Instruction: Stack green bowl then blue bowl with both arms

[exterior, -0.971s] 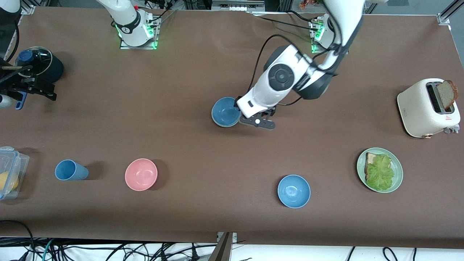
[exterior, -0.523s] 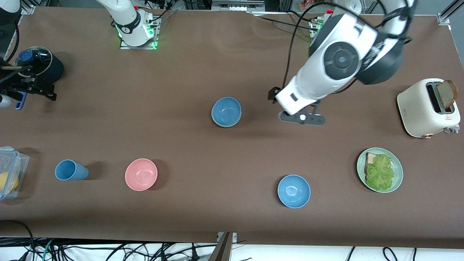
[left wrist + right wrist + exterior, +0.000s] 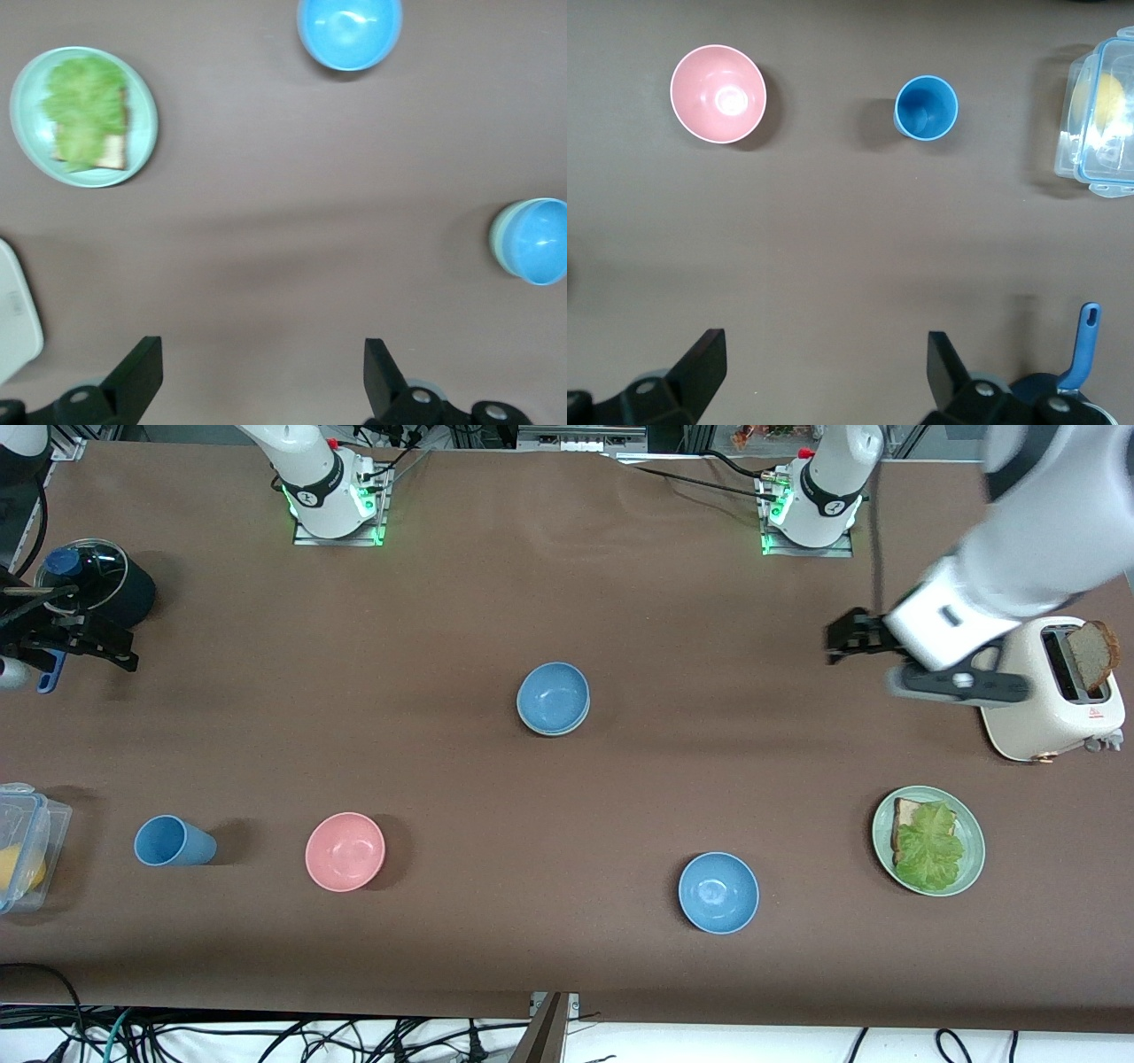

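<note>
— Where are the bowls?
— The blue bowl (image 3: 553, 696) sits nested in the green bowl (image 3: 500, 237), well apart from my empty, spread left gripper (image 3: 257, 367).
— And the right gripper (image 3: 819, 363)?
— Spread, empty, waiting above bare table.

The middle of the table (image 3: 425, 646) holds only the blue bowl (image 3: 553, 696) nested in the green bowl (image 3: 501, 239), with bare cloth all round it. Nearer the camera a row of obstacles runs along: a blue cup (image 3: 173, 841), a pink bowl (image 3: 345, 851), a brighter blue bowl (image 3: 718, 892) and a plate (image 3: 971, 833) of bread and lettuce (gaps between each are wide). A toaster (image 3: 1028, 708) blocks the left arm's end; a pot (image 3: 93, 584) and a plastic box (image 3: 31, 850) block the right arm's end.
</note>
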Tool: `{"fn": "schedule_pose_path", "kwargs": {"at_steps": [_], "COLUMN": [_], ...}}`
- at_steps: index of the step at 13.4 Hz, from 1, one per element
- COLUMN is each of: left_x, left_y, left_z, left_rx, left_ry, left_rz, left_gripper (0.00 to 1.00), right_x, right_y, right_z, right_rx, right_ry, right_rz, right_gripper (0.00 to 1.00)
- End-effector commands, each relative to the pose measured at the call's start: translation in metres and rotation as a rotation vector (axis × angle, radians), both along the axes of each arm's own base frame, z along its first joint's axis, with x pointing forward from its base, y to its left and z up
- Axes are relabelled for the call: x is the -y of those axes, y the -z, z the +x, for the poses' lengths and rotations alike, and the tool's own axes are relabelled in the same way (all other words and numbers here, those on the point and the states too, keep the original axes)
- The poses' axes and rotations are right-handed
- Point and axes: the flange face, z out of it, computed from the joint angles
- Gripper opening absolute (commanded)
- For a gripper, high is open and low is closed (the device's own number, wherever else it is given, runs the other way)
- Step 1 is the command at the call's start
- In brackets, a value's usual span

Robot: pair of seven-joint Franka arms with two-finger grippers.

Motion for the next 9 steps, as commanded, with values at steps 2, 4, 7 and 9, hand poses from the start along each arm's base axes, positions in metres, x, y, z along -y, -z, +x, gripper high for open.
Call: {"fn": "schedule_pose_path", "kwargs": {"at_steps": [2, 4, 7, 9], "left_x": [-0.074, -0.096, -0.103, -0.103], "left_y": [0.001, 0.001, 0.000, 0.000], "left_z": [-0.033, -0.032, -0.031, -0.031], "left_rx": [0.041, 0.043, 0.045, 0.045], "left_ry": [-0.013, -0.020, -0.020, -0.015], "left_rz": [0.001, 0.032, 0.065, 0.064], "left_gripper": [1.00, 1.00, 1.00, 1.00], "right_x": [0.002, 0.002, 0.002, 0.002], "right_y": [-0.003, -0.003, -0.003, -0.003], "right_z": [-0.001, -0.001, -0.001, -0.001], "right_rx": [0.010, 0.010, 0.010, 0.010], "right_ry": [0.001, 0.001, 0.001, 0.001], "right_rz": [0.016, 0.016, 0.016, 0.016], "right_gripper": [1.00, 1.00, 1.00, 1.00]}}
